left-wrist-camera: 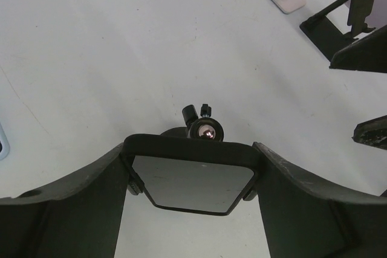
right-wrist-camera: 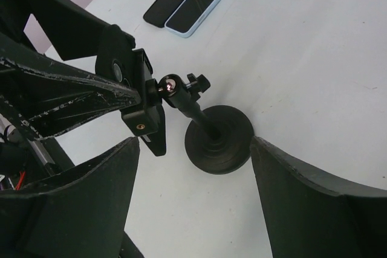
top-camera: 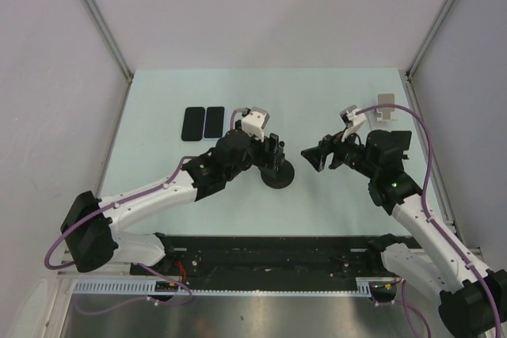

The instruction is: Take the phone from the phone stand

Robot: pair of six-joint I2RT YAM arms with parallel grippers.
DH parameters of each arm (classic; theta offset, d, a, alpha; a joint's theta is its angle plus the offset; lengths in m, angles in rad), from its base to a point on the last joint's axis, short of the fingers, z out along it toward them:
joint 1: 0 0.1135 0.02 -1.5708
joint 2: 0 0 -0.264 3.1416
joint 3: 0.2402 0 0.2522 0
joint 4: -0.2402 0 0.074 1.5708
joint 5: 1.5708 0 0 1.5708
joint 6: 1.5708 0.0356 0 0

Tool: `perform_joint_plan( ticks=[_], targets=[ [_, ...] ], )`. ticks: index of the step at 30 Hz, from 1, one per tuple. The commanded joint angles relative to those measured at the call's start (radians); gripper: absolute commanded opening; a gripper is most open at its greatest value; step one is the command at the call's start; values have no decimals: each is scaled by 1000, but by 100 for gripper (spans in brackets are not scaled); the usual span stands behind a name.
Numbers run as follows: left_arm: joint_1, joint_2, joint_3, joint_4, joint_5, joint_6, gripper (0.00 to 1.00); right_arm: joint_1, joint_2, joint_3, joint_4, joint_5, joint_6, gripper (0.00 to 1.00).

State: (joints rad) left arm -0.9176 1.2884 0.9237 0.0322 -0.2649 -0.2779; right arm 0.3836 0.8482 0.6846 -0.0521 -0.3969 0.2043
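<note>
The left end effector (left-wrist-camera: 192,152) grips the phone (left-wrist-camera: 193,185) — the right end effector (right-wrist-camera: 195,146) gapes beside the phone stand (right-wrist-camera: 222,143).

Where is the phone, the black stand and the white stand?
phone (left-wrist-camera: 192,182), left wrist view, middle of its dark screen.
black stand (right-wrist-camera: 227,146), right wrist view, its round base.
white stand (top-camera: 386,102), top view, its upper part.

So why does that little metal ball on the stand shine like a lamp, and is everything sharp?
Left wrist view: the ball joint catches a bright glint, the phone screen mirrors grey light, and the near pincer fingers look dark, nearly featureless. Right wrist view: the same glint on the ball. Top view: even light, faint shadows, little blur.
</note>
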Motion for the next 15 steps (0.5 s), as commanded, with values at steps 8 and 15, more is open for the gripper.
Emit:
perform_joint_plan(
  ticks=[8, 15],
  targets=[
    [3, -78, -20, 58, 47, -15, 22, 139, 80, -28, 149, -27, -59, 66],
    [-9, -118, -28, 43, 44, -41, 9, 242, 186, -33, 248, 7, -82, 59]
  ],
)
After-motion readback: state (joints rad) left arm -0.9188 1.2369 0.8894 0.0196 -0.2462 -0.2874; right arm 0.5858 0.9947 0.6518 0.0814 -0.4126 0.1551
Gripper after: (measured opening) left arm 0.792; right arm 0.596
